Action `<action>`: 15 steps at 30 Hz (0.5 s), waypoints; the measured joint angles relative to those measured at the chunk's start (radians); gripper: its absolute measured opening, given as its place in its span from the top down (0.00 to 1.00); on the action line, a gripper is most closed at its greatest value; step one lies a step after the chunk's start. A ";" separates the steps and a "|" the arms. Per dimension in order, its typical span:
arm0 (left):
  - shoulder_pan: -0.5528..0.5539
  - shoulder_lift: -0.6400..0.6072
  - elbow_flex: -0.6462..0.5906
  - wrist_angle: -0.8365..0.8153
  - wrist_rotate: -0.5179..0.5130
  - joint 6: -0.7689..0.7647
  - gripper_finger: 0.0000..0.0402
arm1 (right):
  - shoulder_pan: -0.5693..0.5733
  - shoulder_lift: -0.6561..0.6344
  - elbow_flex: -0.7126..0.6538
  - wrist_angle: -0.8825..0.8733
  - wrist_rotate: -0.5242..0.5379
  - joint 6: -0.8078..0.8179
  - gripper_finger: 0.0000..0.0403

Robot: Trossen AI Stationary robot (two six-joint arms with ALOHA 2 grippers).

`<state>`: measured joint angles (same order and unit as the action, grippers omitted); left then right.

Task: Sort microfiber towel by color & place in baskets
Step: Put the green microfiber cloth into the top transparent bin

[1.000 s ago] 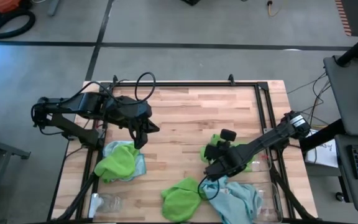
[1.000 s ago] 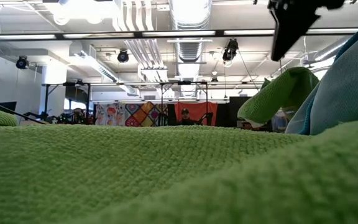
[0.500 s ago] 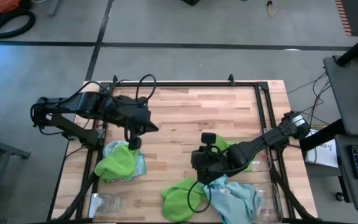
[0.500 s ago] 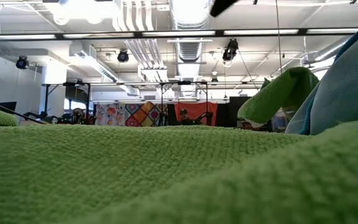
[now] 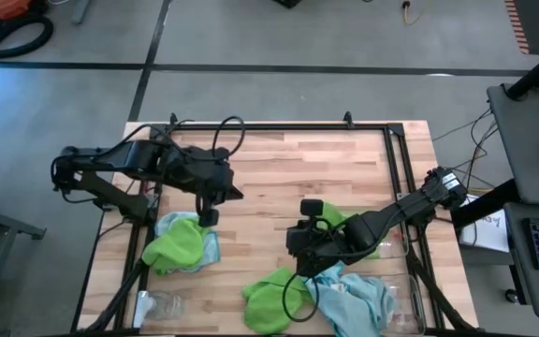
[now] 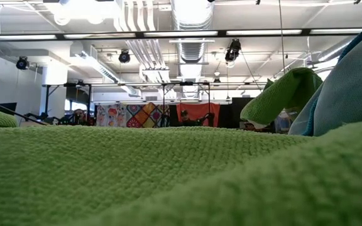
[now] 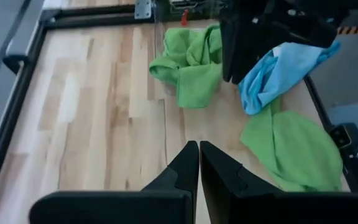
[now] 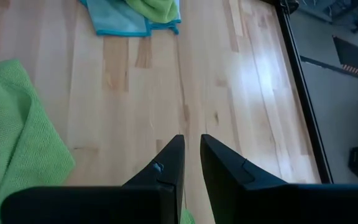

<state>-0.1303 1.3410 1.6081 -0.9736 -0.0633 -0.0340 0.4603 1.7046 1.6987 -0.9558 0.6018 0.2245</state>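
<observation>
Hovering empty, nearly closed, the right end effector is just beside a green towel.

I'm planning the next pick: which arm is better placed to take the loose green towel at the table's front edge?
Probably the right. Its gripper hangs empty, fingers nearly together, just beside that green towel. The left gripper, fingers shut, sits across the table, high over bare wood.

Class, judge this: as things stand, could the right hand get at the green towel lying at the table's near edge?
Probably yes: the right hand hangs empty just beside that green towel, with only bare table between them.
</observation>
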 joint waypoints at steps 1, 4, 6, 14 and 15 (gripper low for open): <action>0.000 0.005 0.000 -0.007 0.000 -0.005 1.00 | 0.000 0.000 0.000 -0.001 0.000 0.000 0.88; 0.000 0.013 0.000 -0.040 -0.001 -0.025 1.00 | 0.000 0.000 0.000 -0.015 -0.002 0.003 0.88; 0.002 0.014 0.000 -0.062 -0.002 -0.090 1.00 | 0.000 0.000 0.000 -0.041 -0.011 0.035 0.88; 0.001 -0.046 0.000 -0.169 -0.004 -0.251 1.00 | -0.006 0.006 -0.033 -0.117 -0.097 0.175 0.88; -0.001 -0.056 0.001 -0.170 -0.005 -0.268 1.00 | -0.008 0.012 -0.035 -0.114 -0.114 0.176 0.88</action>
<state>-0.1310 1.2847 1.6089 -1.1439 -0.0684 -0.3022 0.4522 1.7162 1.6642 -1.0702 0.4876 0.4007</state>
